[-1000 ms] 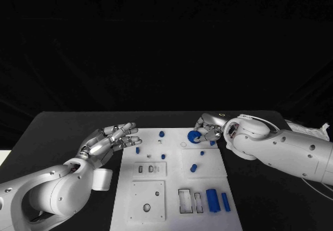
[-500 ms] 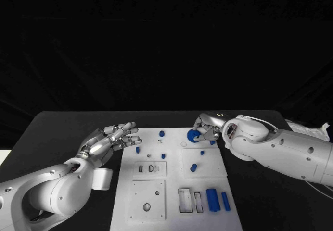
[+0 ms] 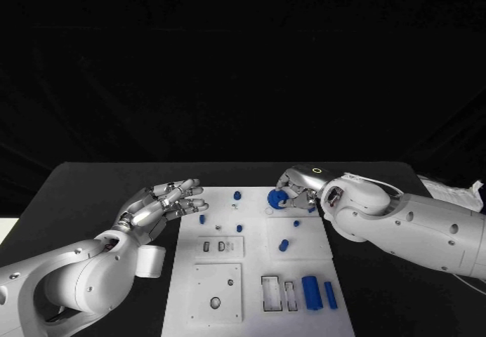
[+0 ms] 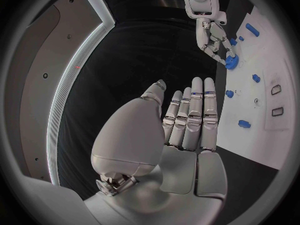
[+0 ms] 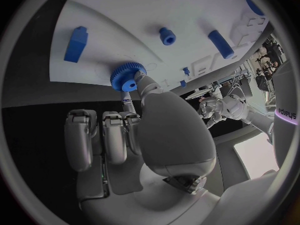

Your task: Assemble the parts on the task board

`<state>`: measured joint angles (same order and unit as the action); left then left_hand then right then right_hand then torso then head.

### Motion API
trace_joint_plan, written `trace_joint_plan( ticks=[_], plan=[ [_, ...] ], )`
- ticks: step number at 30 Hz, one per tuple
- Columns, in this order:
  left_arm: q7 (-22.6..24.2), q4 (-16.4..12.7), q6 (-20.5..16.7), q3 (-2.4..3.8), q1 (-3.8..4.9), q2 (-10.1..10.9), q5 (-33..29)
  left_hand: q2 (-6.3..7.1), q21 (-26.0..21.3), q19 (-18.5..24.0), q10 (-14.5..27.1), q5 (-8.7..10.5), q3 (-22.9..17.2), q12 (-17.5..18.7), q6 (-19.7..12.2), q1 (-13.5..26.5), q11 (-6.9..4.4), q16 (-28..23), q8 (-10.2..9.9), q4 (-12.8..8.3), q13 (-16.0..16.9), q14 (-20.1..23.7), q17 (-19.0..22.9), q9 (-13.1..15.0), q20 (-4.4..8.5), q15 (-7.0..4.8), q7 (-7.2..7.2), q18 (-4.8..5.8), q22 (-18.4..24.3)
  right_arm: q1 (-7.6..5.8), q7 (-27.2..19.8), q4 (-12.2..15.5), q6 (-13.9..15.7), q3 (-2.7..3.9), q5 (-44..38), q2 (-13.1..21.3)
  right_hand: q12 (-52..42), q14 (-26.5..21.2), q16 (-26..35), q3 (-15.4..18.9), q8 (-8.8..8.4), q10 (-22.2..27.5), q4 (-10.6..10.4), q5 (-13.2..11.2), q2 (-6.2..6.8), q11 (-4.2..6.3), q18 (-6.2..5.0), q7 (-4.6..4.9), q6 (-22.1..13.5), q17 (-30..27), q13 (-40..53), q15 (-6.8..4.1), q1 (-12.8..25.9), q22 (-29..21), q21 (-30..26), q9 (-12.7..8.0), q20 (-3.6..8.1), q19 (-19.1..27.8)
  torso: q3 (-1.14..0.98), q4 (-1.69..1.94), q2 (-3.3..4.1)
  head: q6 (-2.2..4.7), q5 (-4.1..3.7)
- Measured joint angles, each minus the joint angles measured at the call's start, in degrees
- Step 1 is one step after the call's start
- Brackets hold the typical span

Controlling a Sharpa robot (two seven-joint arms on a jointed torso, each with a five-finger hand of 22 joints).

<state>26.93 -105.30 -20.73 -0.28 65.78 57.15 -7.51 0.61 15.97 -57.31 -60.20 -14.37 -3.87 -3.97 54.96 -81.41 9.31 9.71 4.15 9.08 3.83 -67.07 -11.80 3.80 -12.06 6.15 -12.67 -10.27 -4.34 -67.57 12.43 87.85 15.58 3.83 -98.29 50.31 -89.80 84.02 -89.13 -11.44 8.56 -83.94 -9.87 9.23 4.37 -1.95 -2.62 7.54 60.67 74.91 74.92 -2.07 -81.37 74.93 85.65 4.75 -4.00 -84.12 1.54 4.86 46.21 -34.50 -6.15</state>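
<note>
Gear (image 3: 279,199), blue and toothed, sits at the far right corner of the white board (image 3: 228,281), pinched in the fingertips of my right hand (image 3: 296,188). In the right wrist view the gear (image 5: 127,76) lies just at the board's edge, a fingertip (image 5: 145,84) pressing its rim; I judge I am moving it left, toward the blue peg near the far edge, though whether it rests on the board or hangs just above it I cannot tell. Grasping it by the rim leaves its centre free for a post, which is probably why the fingers are set so.

Other blue pieces lie loose on the board: a small peg (image 3: 236,195) near the far edge, a short cylinder (image 3: 282,245) toward the middle, and two long bars (image 3: 311,292) beside empty slots at the near end.

My left hand (image 3: 162,203) hovers beside the board's left edge, released, fingers apart and holding nothing, in my judgement kept clear of the work while within reach of the board.
</note>
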Motion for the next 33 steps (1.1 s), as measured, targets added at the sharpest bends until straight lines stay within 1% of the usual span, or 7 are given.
trace_joint_plan(
  ticks=[3, 6, 10, 13, 20, 26, 33],
  plan=[
    [-0.01, 0.01, 0.01, 0.00, 0.00, 0.00, 0.00, 0.00, 0.00, 0.00, 0.00, 0.00, 0.00, 0.00, 0.00, 0.00, 0.00, 0.00, 0.00, 0.00, 0.00, 0.00, 0.00, 0.00, 0.00, 0.00, 0.00, 0.00, 0.00, -0.20, 0.29, 1.37, 0.64, 0.03, -0.32, -0.02, 0.00, 0.00, 0.00, -0.50, -0.41, 0.00, -0.43, 0.01, 0.01, 0.00, 0.00, 0.00, 0.00, 0.00, 0.00, 0.00, 1.19, 0.00, 0.00, 0.00, 0.00, 0.00, 0.01, -0.01, -0.01, 0.04, 0.14],
    [-0.03, 0.02, 0.02, 0.00, 0.00, -0.03, 0.00, 0.00, 0.00, 0.00, 0.00, 0.00, 0.00, 0.00, 0.00, 0.00, 0.00, 0.00, 0.00, 0.00, 0.00, 0.00, 0.00, 0.00, 0.00, 0.00, 0.00, 0.00, 0.00, -0.49, 1.02, 2.88, 1.32, 0.07, -0.92, -0.64, 0.00, 0.00, 0.00, -0.80, -0.63, 0.00, -0.29, 0.31, 0.00, 0.00, 0.00, 0.00, 0.00, 0.00, 0.00, 0.00, 1.48, 0.00, 0.00, 0.00, 0.00, 0.00, 0.02, -0.02, -0.01, 0.10, 0.31],
    [-0.05, 0.02, 0.05, 0.00, 0.00, -0.08, 0.00, 0.00, 0.00, 0.00, 0.00, 0.00, 0.00, 0.00, 0.00, 0.00, 0.00, 0.00, 0.00, 0.00, 0.00, 0.00, 0.01, 0.00, 0.00, 0.00, 0.00, 0.00, 0.00, -0.61, 1.91, 4.07, 2.21, 0.08, -1.79, -2.13, 0.00, 0.00, 0.01, -1.17, -0.87, 0.00, -0.54, 0.32, -0.13, 0.00, 0.00, 0.00, 0.00, 0.04, 0.00, 0.00, 2.23, -0.01, 0.15, 0.00, 0.00, 0.00, 0.04, 0.01, -0.01, 0.11, 0.43],
    [-0.06, 0.02, 0.07, 0.00, 0.00, -0.10, -0.01, 0.00, 0.00, 0.00, 0.00, 0.00, 0.00, 0.00, 0.00, 0.00, 0.00, 0.00, 0.00, 0.00, 0.00, 0.00, 0.01, 0.00, 0.00, 0.00, 0.00, 0.00, 0.00, -0.65, 2.50, 4.15, 2.97, 0.03, -2.59, -3.58, 0.00, 0.00, 0.02, -1.18, -0.95, 0.00, -0.55, 0.68, -0.06, -0.01, 0.00, 0.00, 0.00, 0.04, -0.01, 0.00, 2.30, -0.01, 0.44, 0.00, 0.00, 0.00, 0.05, 0.07, -0.01, 0.07, 0.57],
    [-0.09, 0.02, 0.11, -0.01, 0.00, -0.14, -0.01, 0.00, 0.00, 0.00, 0.00, 0.00, 0.00, 0.00, 0.00, 0.00, 0.00, 0.00, 0.00, 0.00, 0.00, 0.00, 0.01, 0.00, 0.00, 0.00, 0.00, 0.00, -0.01, -0.64, 3.05, 2.42, 4.05, -0.48, -4.08, -7.55, 0.00, 0.00, 0.02, -1.55, -1.36, 0.00, -0.46, 0.99, -0.06, -0.01, 0.00, 0.00, 0.00, 0.04, -0.01, 0.01, 2.30, -0.01, 0.44, 0.00, 0.00, 0.00, 0.05, 0.06, 0.02, 0.02, 0.90],
    [-0.11, 0.02, 0.15, -0.01, 0.00, -0.19, -0.02, 0.00, 0.00, 0.00, 0.00, 0.00, 0.00, 0.00, 0.00, 0.00, 0.00, 0.00, 0.00, 0.00, 0.00, 0.00, 0.01, 0.00, 0.00, 0.00, 0.00, 0.00, -0.01, -0.40, 3.19, 0.03, 4.18, -1.06, -4.88, -10.37, 0.00, 0.00, 0.02, -1.74, -1.57, 0.00, -0.34, 1.10, 0.24, -0.01, 0.00, 0.01, 0.01, 0.03, -0.01, 0.01, 2.60, -0.02, 0.44, 0.00, 0.00, 0.01, 0.05, 0.05, 0.04, -0.07, 1.10],
    [-0.12, 0.03, 0.18, -0.01, 0.00, -0.26, -0.02, 0.00, 0.00, 0.00, 0.00, 0.00, 0.00, 0.00, 0.00, 0.00, 0.00, 0.00, 0.00, 0.00, 0.00, 0.00, 0.02, 0.00, 0.00, 0.00, 0.00, 0.00, -0.01, 0.04, 3.07, -1.78, 3.56, -1.28, -5.30, -12.26, 0.00, 0.00, 0.02, -1.75, -1.61, 0.00, -0.35, 1.11, 0.31, -0.01, 0.00, 0.07, 0.07, 0.03, -0.01, 0.01, 2.68, -0.02, 0.43, 0.01, 0.00, 0.01, 0.02, 0.04, 0.04, -0.17, 1.32]
  ],
)
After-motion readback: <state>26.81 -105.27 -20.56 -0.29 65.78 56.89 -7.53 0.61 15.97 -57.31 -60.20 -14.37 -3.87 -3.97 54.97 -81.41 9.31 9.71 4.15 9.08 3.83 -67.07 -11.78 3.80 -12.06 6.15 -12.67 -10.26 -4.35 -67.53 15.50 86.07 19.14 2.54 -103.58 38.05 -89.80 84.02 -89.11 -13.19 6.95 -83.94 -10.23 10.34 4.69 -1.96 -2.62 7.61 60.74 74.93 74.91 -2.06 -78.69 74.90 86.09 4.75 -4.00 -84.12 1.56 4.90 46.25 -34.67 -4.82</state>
